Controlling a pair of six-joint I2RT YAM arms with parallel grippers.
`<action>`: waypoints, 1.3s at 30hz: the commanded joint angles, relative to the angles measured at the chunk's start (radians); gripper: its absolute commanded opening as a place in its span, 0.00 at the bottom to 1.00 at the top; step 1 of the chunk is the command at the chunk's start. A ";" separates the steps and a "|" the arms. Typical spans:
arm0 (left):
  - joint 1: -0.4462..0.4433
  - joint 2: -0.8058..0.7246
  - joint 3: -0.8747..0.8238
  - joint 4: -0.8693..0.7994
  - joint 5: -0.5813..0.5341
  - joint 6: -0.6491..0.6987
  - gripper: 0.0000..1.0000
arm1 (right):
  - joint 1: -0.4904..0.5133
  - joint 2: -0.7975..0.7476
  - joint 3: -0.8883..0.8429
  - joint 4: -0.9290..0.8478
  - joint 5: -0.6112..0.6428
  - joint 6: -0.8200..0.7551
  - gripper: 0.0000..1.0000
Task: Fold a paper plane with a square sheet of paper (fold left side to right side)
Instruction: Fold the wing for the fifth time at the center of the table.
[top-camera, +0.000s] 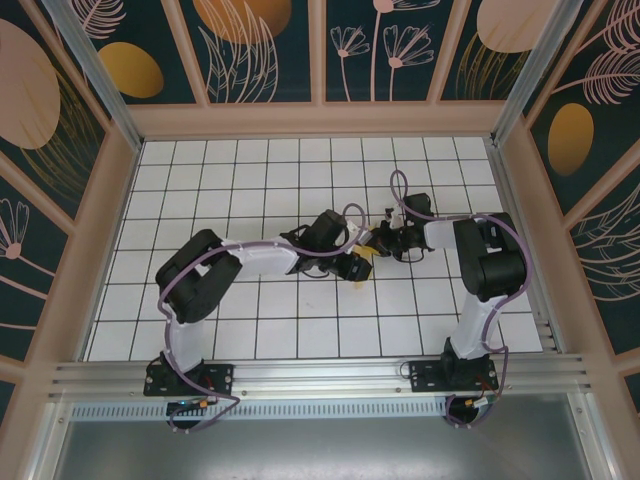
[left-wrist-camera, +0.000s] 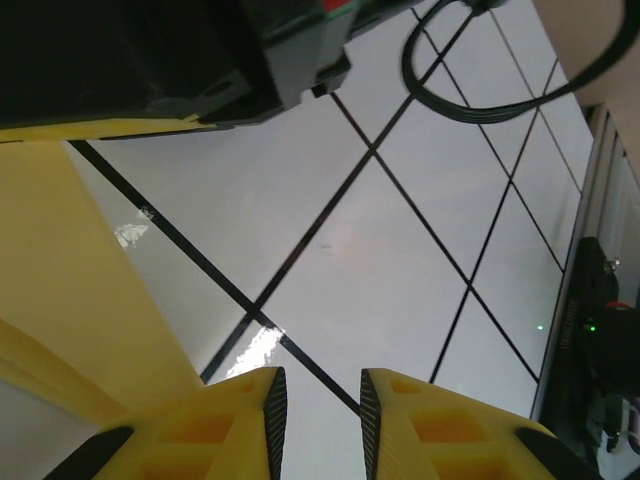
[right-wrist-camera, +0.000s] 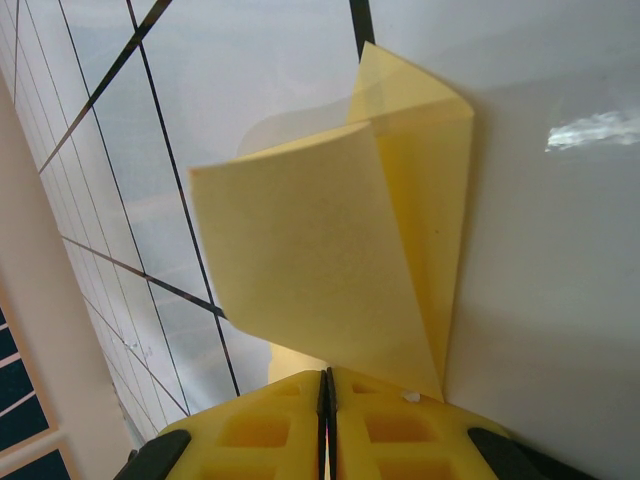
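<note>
The square sheet of paper (right-wrist-camera: 300, 250) is thin and yellow-orange, and it lies on the white grid table (top-camera: 250, 190) with one flap curled up and over itself. My right gripper (right-wrist-camera: 327, 385) is shut, and the lifted flap's lower edge runs into its fingertips. From above, a small patch of the paper (top-camera: 363, 253) shows between the two wrists at the table's middle. My left gripper (left-wrist-camera: 322, 400) stands open just above bare tile, with nothing between its fingers. The paper (left-wrist-camera: 70, 300) lies beside it, under the right gripper's black body (left-wrist-camera: 150, 60).
Wood-framed patterned walls (top-camera: 120, 170) close the table in on three sides. An aluminium rail (top-camera: 320, 375) runs along the near edge. The right arm's cable loop (left-wrist-camera: 480, 90) hangs over the tiles, and its base (left-wrist-camera: 600, 340) stands at the table's edge.
</note>
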 joint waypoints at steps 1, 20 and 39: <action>0.003 0.054 0.054 -0.027 -0.032 0.014 0.29 | 0.007 0.040 -0.025 -0.053 0.088 -0.020 0.14; 0.001 0.122 -0.004 -0.073 -0.111 0.001 0.24 | -0.026 -0.235 -0.063 -0.070 0.073 -0.027 0.00; 0.001 0.113 -0.029 -0.072 -0.125 0.000 0.22 | 0.043 -0.057 -0.045 0.023 0.136 -0.029 0.00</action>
